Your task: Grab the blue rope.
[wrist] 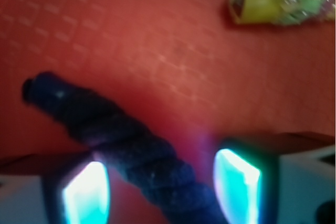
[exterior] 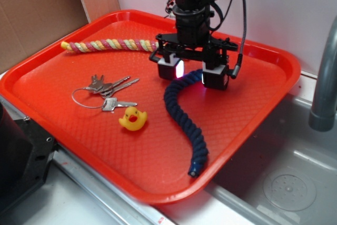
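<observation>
The blue rope point(exterior: 181, 110) is dark navy and twisted. It lies curved on the red tray point(exterior: 52, 61), from under my gripper down to a capped end near the tray's front edge. My gripper point(exterior: 192, 75) is open and low over the rope's upper end, one finger on each side. In the wrist view the rope point(wrist: 131, 150) runs diagonally between the two glowing pads point(wrist: 86, 195), with a gap between it and the right pad.
A pink-yellow-green rope point(exterior: 108, 45) lies at the tray's back left; its yellow capped end point(wrist: 257, 4) shows in the wrist view. Keys on a ring point(exterior: 108, 92) and a yellow rubber duck point(exterior: 133, 118) lie left of the blue rope. A sink and grey faucet point(exterior: 324, 77) are at right.
</observation>
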`<state>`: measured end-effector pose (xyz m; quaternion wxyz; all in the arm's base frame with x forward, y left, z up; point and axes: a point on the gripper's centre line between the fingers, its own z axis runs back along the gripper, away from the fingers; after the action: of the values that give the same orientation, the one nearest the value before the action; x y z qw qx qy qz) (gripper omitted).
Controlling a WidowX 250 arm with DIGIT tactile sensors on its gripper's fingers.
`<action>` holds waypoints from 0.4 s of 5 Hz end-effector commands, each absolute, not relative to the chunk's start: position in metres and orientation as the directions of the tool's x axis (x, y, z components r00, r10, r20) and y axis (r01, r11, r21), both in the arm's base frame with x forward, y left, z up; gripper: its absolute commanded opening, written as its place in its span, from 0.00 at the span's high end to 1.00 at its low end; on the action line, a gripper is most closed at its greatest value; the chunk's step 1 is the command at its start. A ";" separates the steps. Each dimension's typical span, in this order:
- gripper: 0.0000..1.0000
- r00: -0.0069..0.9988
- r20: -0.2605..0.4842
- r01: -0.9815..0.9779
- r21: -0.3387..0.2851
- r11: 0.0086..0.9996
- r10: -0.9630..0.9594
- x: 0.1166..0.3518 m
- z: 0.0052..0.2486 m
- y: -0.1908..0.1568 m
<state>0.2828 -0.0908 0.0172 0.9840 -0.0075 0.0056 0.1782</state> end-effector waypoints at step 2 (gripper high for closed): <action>1.00 0.959 0.004 -0.283 0.041 0.958 0.283 0.284 0.040 -0.078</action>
<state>0.2737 -0.0773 0.0229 0.9886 0.0325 0.0355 0.1428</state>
